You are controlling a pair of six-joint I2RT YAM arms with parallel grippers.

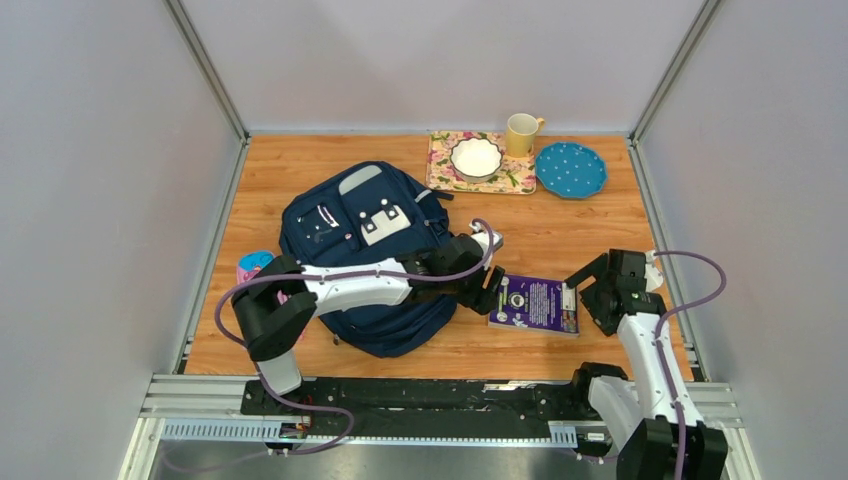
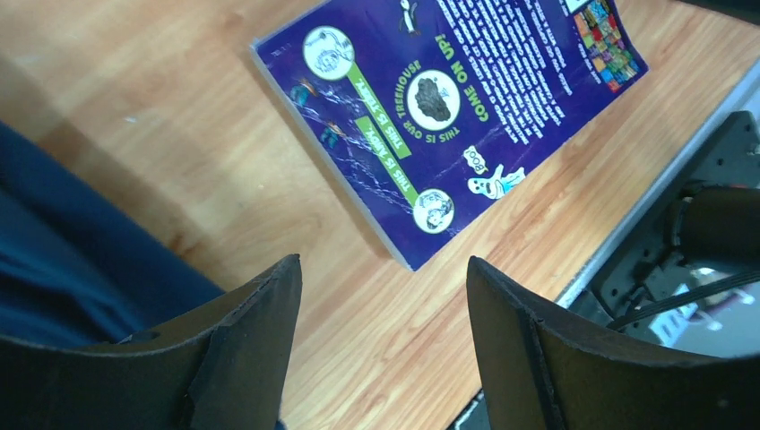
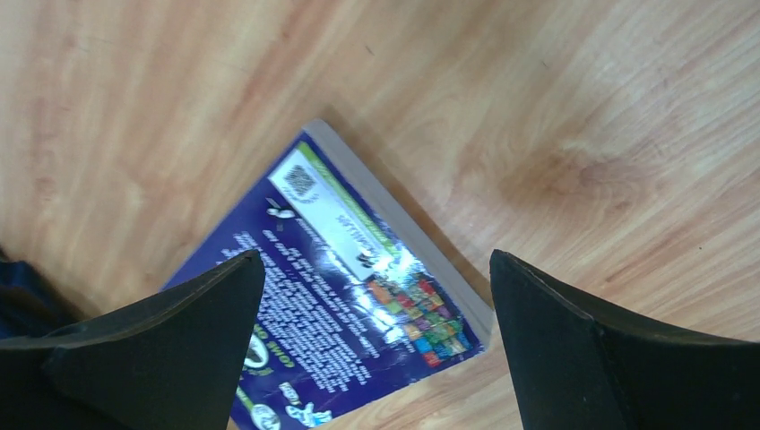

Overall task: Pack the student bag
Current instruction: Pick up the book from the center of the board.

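Observation:
The navy blue student bag lies flat on the wooden table, left of centre; a strip of it shows in the left wrist view. A purple book lies flat to its right, back cover up, also in the left wrist view and the right wrist view. My left gripper is open and empty, between the bag and the book's left edge. My right gripper is open and empty, just above the book's right end.
A floral mat with a white bowl, a yellow mug and a blue dotted plate stand along the back edge. A pink and blue pencil case lies left of the bag. Grey walls enclose the table.

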